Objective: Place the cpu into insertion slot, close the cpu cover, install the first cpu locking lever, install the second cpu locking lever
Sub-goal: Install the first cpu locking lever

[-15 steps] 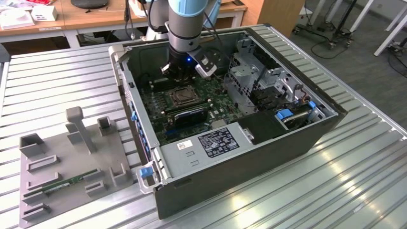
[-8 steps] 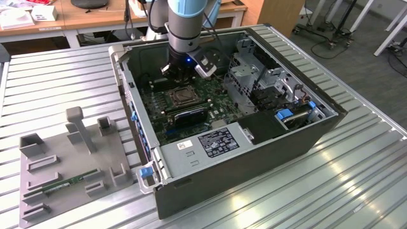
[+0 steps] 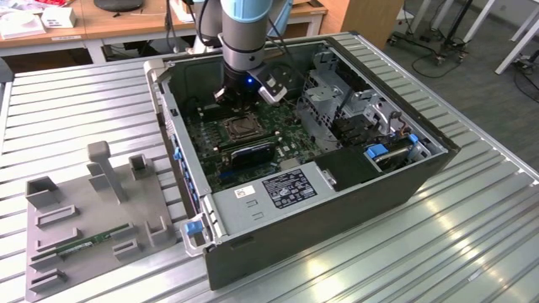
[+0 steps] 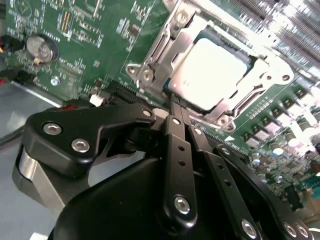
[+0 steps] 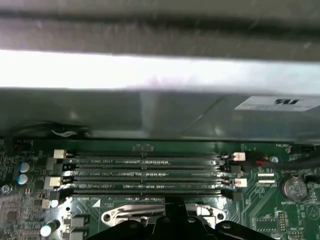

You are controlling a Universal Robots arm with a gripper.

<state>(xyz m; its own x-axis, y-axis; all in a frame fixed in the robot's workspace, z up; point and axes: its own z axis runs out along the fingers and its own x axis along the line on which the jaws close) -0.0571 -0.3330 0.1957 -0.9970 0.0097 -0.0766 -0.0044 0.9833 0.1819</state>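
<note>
Cpu [image 4: 212,70] sits flat in the socket on the motherboard [image 4: 75,30], silver top showing. Cpu cover [image 4: 165,42] lies down around it, framing the chip. Pincer [image 4: 175,107] is narrow, fingers pressed together, tips at the socket's edge; can't tell if they pinch anything. Memory slots [image 5: 145,175] are just beside the socket. All this is inside the open computer case [image 3: 337,214] on the ribbed metal surface [image 3: 76,101].
</note>
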